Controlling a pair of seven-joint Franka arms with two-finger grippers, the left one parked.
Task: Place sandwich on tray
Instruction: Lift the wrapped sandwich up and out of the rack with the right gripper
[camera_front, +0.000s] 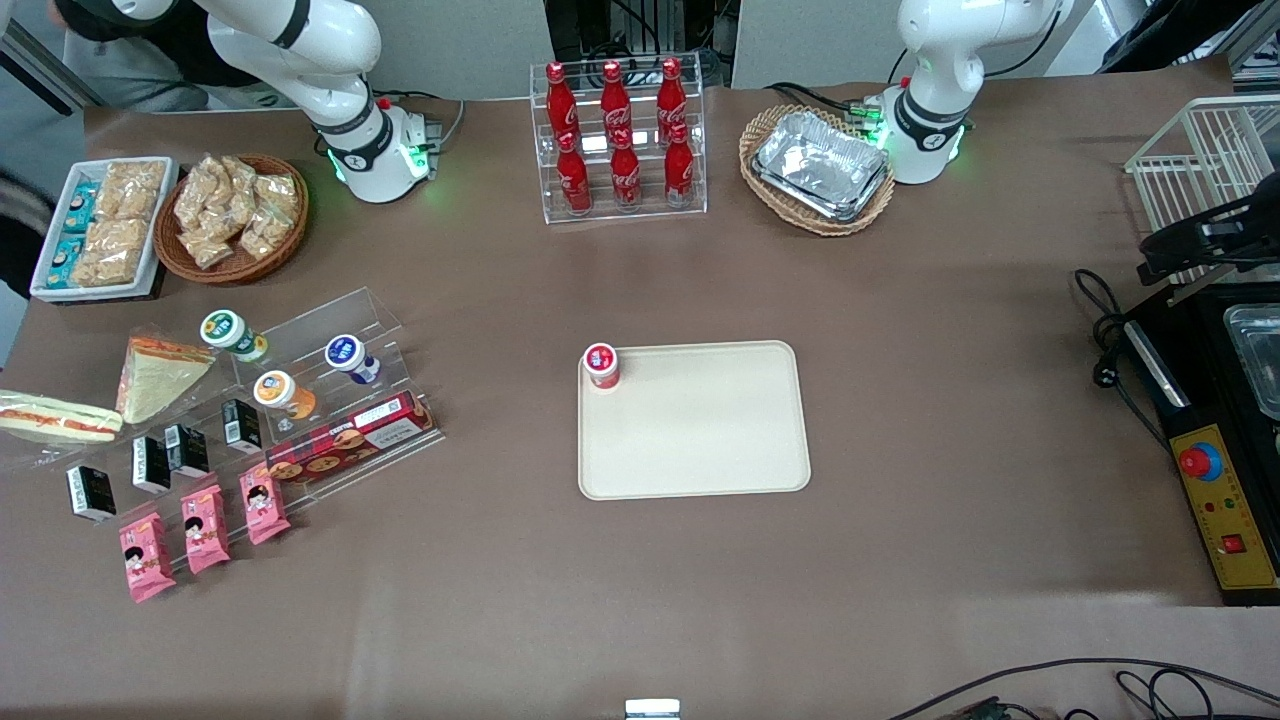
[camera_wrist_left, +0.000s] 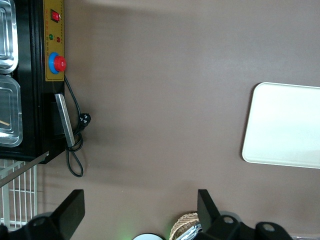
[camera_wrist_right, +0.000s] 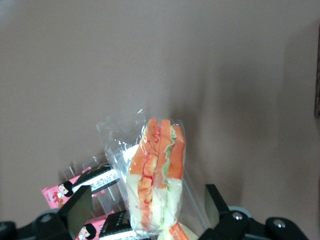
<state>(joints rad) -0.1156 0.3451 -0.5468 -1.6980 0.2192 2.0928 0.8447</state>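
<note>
The sandwich (camera_front: 58, 417) was seen lying on a clear acrylic display stand (camera_front: 330, 330) at the working arm's end of the surface, just beside a triangular sandwich (camera_front: 160, 375) showing its broad bread face. In the right wrist view, the end effector (camera_wrist_right: 145, 210) was positioned above the sandwich (camera_wrist_right: 155, 175), its two fingers spread wide, one to each side of the wrapped wedge, with nothing gripped. Pink snack packets (camera_wrist_right: 62, 192) were visible close by. The tray (camera_front: 720, 440) was located at the middle of the surface, well apart from the sandwich, with a red-capped cup (camera_front: 601, 365) standing on the corner toward the working arm and farther from the front camera.
</note>
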